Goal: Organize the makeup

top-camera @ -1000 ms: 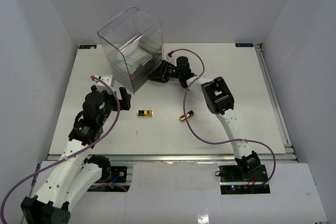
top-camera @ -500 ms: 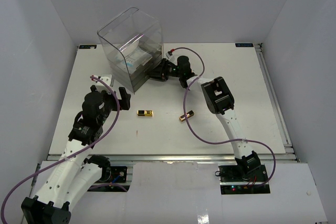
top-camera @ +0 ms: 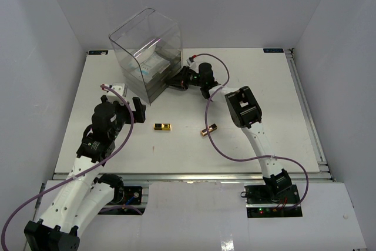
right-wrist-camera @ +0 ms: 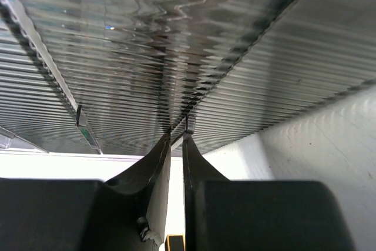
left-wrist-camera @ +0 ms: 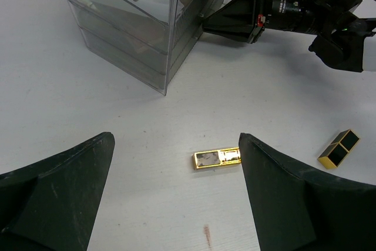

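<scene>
A gold-black case (top-camera: 163, 126) lies flat on the white table, and a second one (top-camera: 208, 129) lies to its right. My left gripper (top-camera: 130, 105) is open and empty. In the left wrist view it (left-wrist-camera: 176, 139) hovers over the first case (left-wrist-camera: 218, 158), which lies near the right finger; the second case (left-wrist-camera: 339, 148) is farther right. White-teal packets (top-camera: 148, 66) sit in the clear drawer box (top-camera: 147, 45). My right gripper (top-camera: 175, 80) is at the box's lower front. In the right wrist view its fingers (right-wrist-camera: 177, 132) are pinched on a small clear drawer handle (right-wrist-camera: 189, 126).
The drawer box stands at the back left of the table; its ribbed front (right-wrist-camera: 176, 39) fills the right wrist view. A small red smear (left-wrist-camera: 207, 234) marks the table under my left gripper. The right arm's purple cable (top-camera: 214, 139) loops over the table by the second case.
My right gripper has edged slightly away from the drawer box. The left arm and both cases have hardly moved.
</scene>
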Available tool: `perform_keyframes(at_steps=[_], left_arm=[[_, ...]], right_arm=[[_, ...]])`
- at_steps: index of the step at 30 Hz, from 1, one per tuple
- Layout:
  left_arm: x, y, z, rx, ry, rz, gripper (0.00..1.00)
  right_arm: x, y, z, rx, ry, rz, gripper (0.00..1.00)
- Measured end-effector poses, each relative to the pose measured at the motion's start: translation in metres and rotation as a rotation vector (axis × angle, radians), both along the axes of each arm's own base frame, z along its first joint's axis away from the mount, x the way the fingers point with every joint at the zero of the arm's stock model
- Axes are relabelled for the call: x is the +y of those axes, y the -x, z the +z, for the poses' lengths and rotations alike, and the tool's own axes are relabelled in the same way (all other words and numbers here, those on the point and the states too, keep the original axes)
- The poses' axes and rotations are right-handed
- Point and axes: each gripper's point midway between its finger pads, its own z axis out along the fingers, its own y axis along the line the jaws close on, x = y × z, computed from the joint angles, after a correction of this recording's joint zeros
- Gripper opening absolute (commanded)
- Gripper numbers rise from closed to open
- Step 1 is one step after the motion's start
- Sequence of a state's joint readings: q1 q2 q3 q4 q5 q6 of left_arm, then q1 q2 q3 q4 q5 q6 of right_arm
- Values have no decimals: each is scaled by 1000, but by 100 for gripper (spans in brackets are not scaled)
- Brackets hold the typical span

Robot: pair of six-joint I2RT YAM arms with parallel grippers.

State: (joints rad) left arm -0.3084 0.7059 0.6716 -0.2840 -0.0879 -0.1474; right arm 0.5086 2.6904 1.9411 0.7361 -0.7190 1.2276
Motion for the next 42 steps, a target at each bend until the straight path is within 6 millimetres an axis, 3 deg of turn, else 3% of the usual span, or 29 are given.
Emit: perform_keyframes(at_steps=[8,17,21,23,24,31,34,38,40,42], left_arm=[[0,0,0,0,0,2,98],[-5,0,-3,13,6,-31,98],[-12,-1,-8,32,11,-63,98],[-15,0,-9,38,15,-81,98],[-17,0,-10,41,17,-91,98],[-34,0,-23,91,26,-185,98],[-41,-2,-32,127,38,-215,98],[-55,-6,-54,238,123,-224,98],[-65,-6,-70,327,194,-219,98],[-73,-5,-87,422,262,-203,98]], right_arm=[[-8,3,-4,17,-13,-7,8],[-69,45,-9,67,44,-27,10],[-89,57,-12,65,68,-29,29],[-93,59,-13,47,77,-27,52],[-94,59,-14,33,81,-25,58],[-104,61,-18,-45,132,2,69],[-115,68,-3,-85,175,18,71],[-132,77,36,-236,263,40,74],[-143,82,60,-360,330,41,99],[-155,89,86,-503,398,43,91]])
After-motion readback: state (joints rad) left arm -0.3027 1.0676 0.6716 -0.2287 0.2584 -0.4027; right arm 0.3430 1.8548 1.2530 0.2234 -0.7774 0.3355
